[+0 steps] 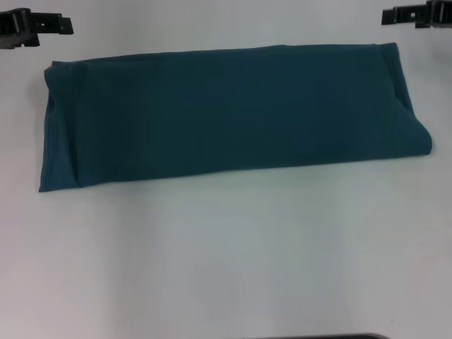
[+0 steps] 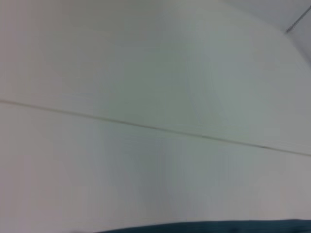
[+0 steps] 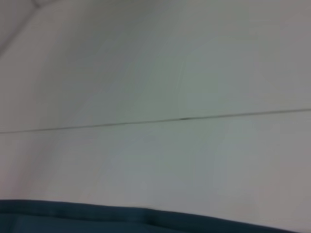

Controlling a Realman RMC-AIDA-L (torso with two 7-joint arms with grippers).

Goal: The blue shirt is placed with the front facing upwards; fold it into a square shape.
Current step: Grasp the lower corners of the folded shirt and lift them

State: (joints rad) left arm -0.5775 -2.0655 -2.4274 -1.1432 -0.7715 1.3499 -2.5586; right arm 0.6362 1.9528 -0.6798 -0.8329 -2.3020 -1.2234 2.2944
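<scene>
The blue shirt [image 1: 226,116] lies on the white table, folded into a long horizontal band with plain teal cloth on top and no lettering showing. Its right end is rolled over in a soft fold, and its left end has layered edges. My left gripper [image 1: 49,27] sits at the far left, just beyond the shirt's back left corner and clear of the cloth. My right gripper [image 1: 397,15] sits at the far right, beyond the back right corner. A strip of the shirt's edge shows in the left wrist view [image 2: 218,226] and in the right wrist view [image 3: 73,216].
White table [image 1: 226,254] stretches in front of the shirt. A thin seam line [image 2: 146,127] crosses the table surface behind the shirt, also visible as the seam line [image 3: 146,122] in the right wrist view. A dark edge [image 1: 325,337] shows at the near border.
</scene>
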